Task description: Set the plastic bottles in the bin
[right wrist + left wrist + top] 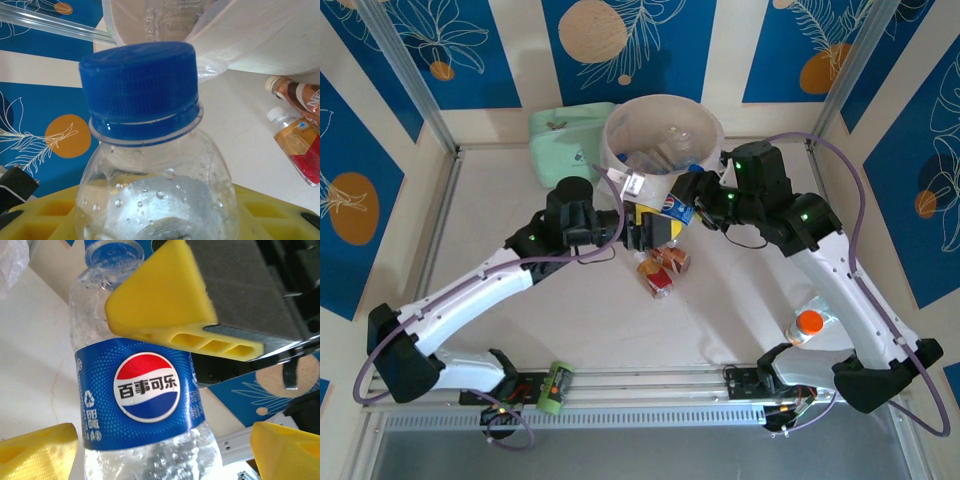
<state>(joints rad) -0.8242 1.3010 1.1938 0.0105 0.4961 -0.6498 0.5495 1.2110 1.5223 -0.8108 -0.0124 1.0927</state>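
A clear bottle with a blue label (677, 208) (145, 390) and blue cap (140, 90) hangs just in front of the cream bin (665, 135) (260, 35). My right gripper (692, 200) (160, 220) holds it part open, one yellow finger (165, 300) pressed on its upper side. My left gripper (655, 232) (162, 450) is open, its yellow fingers (35, 450) on either side of the bottle's lower body with small gaps. Two red and orange labelled bottles (665, 270) (300, 147) lie on the table below. Clear bottles (670, 150) lie inside the bin.
A pale-green pouch (565, 135) lies left of the bin. An orange-capped bottle (807, 325) stands by the right arm's base. A green bottle (553, 388) rests on the near rail. A brown bottle (295, 95) lies beside the red-labelled one.
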